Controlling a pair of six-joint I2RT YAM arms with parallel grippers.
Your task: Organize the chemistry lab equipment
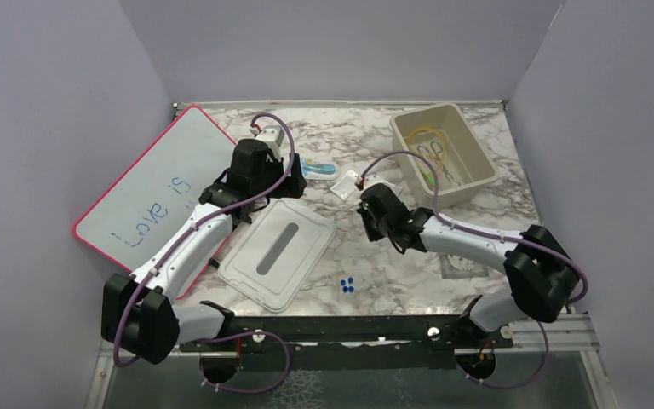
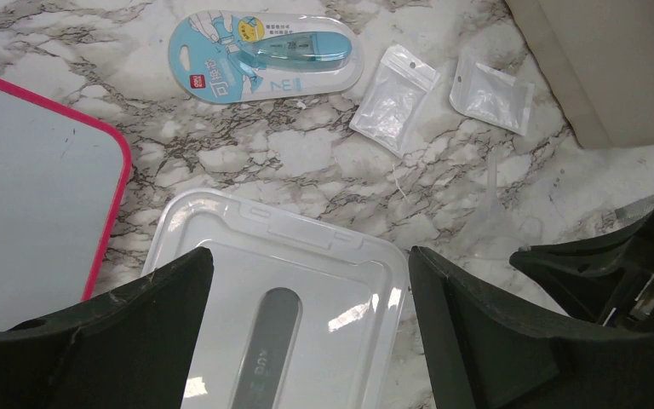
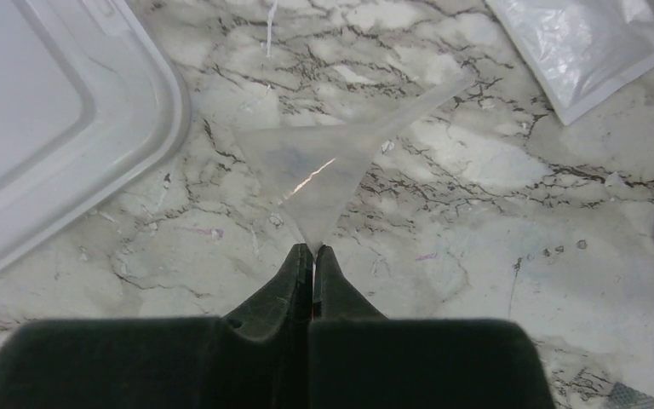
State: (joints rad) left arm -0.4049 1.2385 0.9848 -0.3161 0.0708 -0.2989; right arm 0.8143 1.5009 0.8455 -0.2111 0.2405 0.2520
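- Near the counter's middle, the right gripper (image 3: 313,254) is pinching a clear plastic funnel (image 3: 306,166) by its rim.
- Next, I think, it is needing a lift into the beige plastic bin (image 1: 413,162) at the far right corner.
- The left gripper (image 2: 308,256) is hanging spread wide, empty.

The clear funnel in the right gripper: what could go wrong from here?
1. The right gripper is shut on only the thin rim of the clear funnel. With so little held, the funnel may slip out or swing as the arm moves.
2. The funnel's stem points toward a clear bag lying close by. A sideways move could push or drag that bag across the table.
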